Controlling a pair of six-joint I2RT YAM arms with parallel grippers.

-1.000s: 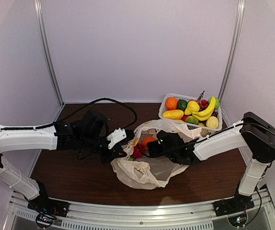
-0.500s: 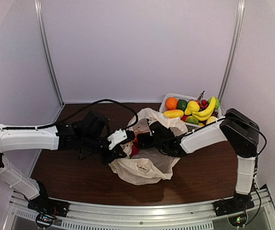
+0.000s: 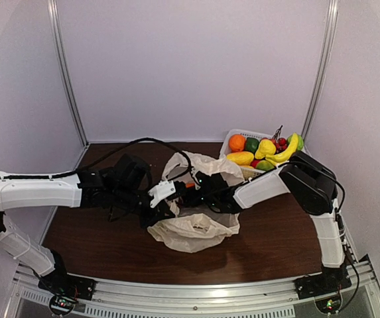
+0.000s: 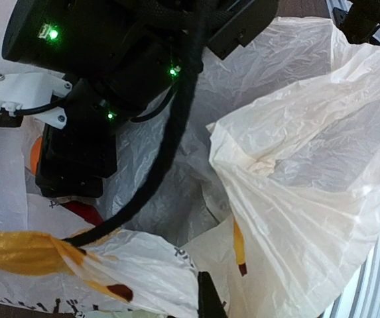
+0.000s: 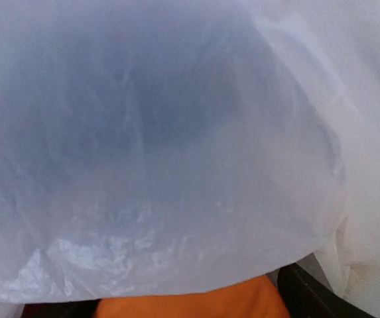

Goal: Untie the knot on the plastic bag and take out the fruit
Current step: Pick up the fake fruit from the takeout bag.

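The cream plastic bag (image 3: 196, 228) lies mid-table with its mouth pulled open; the knot is out of view. My left gripper (image 3: 168, 211) is shut on the bag's left edge, a dark fingertip (image 4: 209, 298) pinching the plastic (image 4: 309, 165). My right gripper (image 3: 199, 187) reaches inside the mouth. In the right wrist view, plastic (image 5: 176, 132) covers nearly everything. An orange fruit (image 5: 190, 301) sits between the wide-apart fingers (image 5: 316, 291); contact is unclear. That orange (image 3: 190, 185) peeks out at the mouth, and a red fruit (image 4: 83, 212) lies below the right gripper in the left wrist view.
A white lattice basket (image 3: 233, 134) at the back right holds a banana bunch (image 3: 279, 157), an orange (image 3: 237, 142) and other fruit. A black cable (image 3: 143, 140) arcs over the left arm. Metal frame posts (image 3: 67, 73) and walls close in the table.
My right arm has pushed leftward, deeper into the bag's mouth, and the bag has bunched up and shifted left. The left gripper has kept its hold in place.
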